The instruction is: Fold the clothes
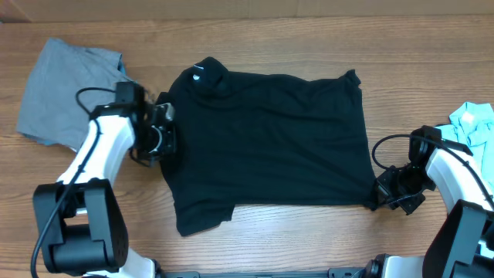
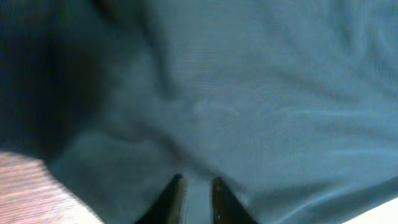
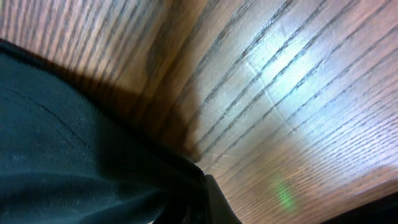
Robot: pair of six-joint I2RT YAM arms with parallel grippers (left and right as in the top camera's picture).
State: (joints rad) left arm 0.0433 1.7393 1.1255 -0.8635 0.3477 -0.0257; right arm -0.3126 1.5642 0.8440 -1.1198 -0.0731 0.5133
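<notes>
We see a brown wooden bench (image 1: 270, 239), grain running side to side, glare patches, a pale strip (image 1: 231, 8) along its far edge

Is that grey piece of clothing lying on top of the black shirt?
No, the grey garment lies off to the left of the black shirt, not on it.

We can't read any text in these views: the only marking is a tiny white mark (image 1: 202, 72) by the collar of the black shirt (image 1: 270, 139), upper centre-left of the overhead frame, too small to make out.
</notes>
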